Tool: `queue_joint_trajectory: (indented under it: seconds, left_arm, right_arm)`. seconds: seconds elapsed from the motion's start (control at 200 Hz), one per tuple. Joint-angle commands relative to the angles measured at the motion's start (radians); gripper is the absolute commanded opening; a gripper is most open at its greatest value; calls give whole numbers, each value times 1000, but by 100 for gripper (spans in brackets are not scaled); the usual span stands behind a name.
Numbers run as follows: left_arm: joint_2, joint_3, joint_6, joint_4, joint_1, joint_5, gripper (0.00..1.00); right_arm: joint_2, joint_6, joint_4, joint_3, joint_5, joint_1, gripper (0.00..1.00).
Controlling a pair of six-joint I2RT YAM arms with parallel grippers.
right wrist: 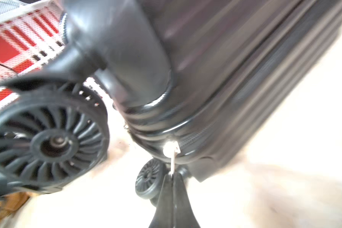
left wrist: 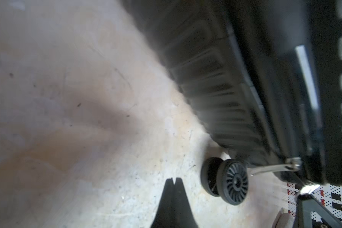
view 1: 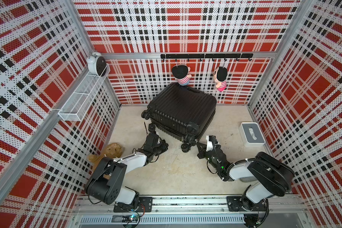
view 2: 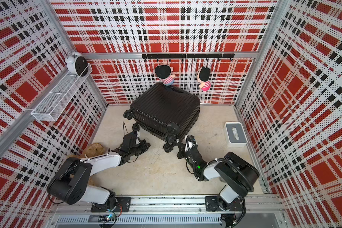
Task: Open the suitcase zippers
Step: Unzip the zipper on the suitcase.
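Note:
The black ribbed suitcase (view 1: 182, 106) (view 2: 166, 106) lies flat on the floor near the back wall. Its zipper track (right wrist: 245, 110) runs along the seam between the shells. My right gripper (right wrist: 172, 174) (view 1: 197, 144) is at the near right corner by the wheels. It is shut on a silver zipper pull (right wrist: 173, 160) that hangs from its slider (right wrist: 171, 148). My left gripper (left wrist: 173, 179) (view 1: 154, 136) is shut with nothing in it. It sits low over the floor beside a corner wheel (left wrist: 232, 181). A second silver pull (left wrist: 274, 167) sticks out at that corner, apart from the fingers.
A white tissue box (view 1: 252, 134) stands at the right wall. A brown plush toy (view 1: 111, 152) lies by the left arm. Two dolls (view 1: 181, 75) (view 1: 221, 79) hang from a hook rail behind the suitcase. A wire shelf (view 1: 83, 96) with an alarm clock (view 1: 96, 64) is on the left wall.

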Motion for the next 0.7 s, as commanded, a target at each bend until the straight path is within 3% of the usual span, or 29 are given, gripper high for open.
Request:
queue_joint_trajectory:
  seconds: [0.0,0.07,0.21,0.301,0.526,0.691]
  left_arm:
    - [-108,89,28,-142,-58,-165,0]
    - [-160,140,37,-197,-108,-238,6]
    - [-180,278,96,-298,-265,-421,47]
    - [-147,321,151,-313,-336,-461,64]
    - [25,444,261,-287,-454,-396,78]
    - [150,525,286,-303,-476,-350,78]
  right_arm:
    - [-104,-16,-228,10,103,-53,0]
    - [-152,-19,-307,22,82,-92,0]
    - [-185,-27,-412,72,-11,-161,0]
    - [-167,-31,-428,101,-102,-196,0]
    - [-144,-37,-437,141,-198,-227,0]
    - [-118,-22,-417,145,-262,-259,0]
